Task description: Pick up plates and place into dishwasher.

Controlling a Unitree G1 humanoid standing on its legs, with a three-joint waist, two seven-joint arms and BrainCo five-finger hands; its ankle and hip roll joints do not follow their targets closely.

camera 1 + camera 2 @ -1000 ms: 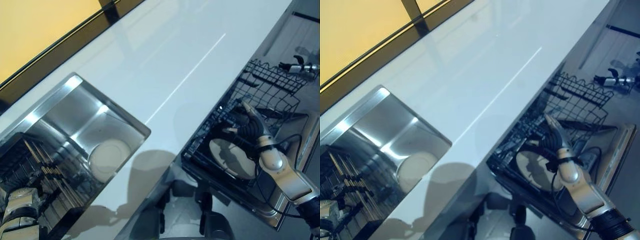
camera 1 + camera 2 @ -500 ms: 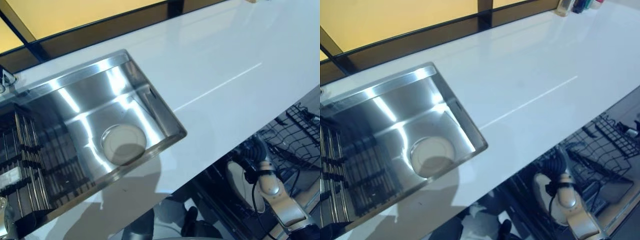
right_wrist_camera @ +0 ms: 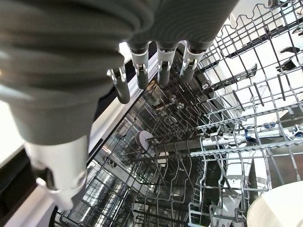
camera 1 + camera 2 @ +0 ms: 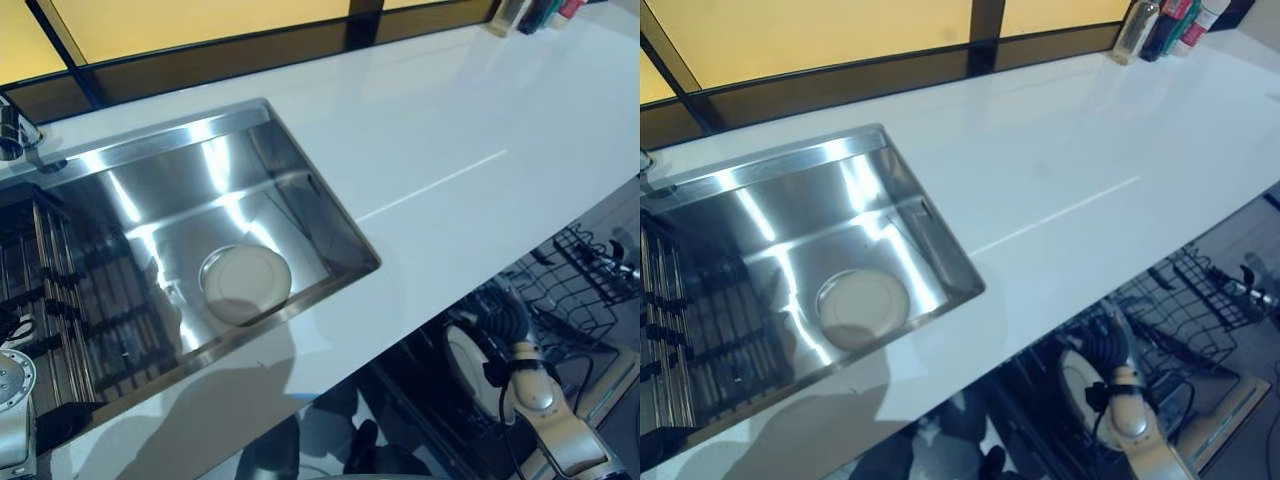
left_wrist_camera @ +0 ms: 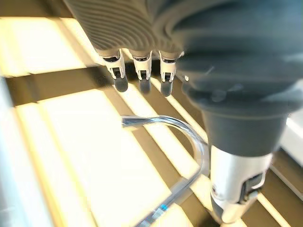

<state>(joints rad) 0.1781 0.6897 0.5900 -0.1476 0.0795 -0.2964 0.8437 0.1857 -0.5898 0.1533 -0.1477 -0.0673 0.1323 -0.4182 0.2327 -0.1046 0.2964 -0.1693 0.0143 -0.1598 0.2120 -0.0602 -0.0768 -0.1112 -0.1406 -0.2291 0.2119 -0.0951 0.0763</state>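
Observation:
A round pale plate [image 4: 245, 283] lies flat on the bottom of the steel sink [image 4: 300, 195]. A second plate [image 4: 462, 352] stands on edge in the lower dishwasher rack [image 3: 189, 156] below the counter's front edge; its rim [image 3: 279, 208] also shows in the right wrist view. My right hand [image 4: 507, 320] hovers over that rack just beside the standing plate, open, its fingers [image 3: 163, 71] relaxed and holding nothing. My left hand [image 5: 139, 71] is open too, fingers straight, with a curved faucet spout [image 5: 189, 137] beyond them.
A white counter [image 4: 450, 130] runs to the right of the sink. Bottles [image 4: 1160, 25] stand at its far right corner. A dark slatted rack [image 4: 70, 300] fills the sink's left part, beside the faucet [image 4: 15, 135]. A wire basket [image 4: 580, 280] sits past the dishwasher rack.
The camera has swung left, bringing the sink and its plate to the middle. My right hand stays over the dishwasher rack by the standing plate.

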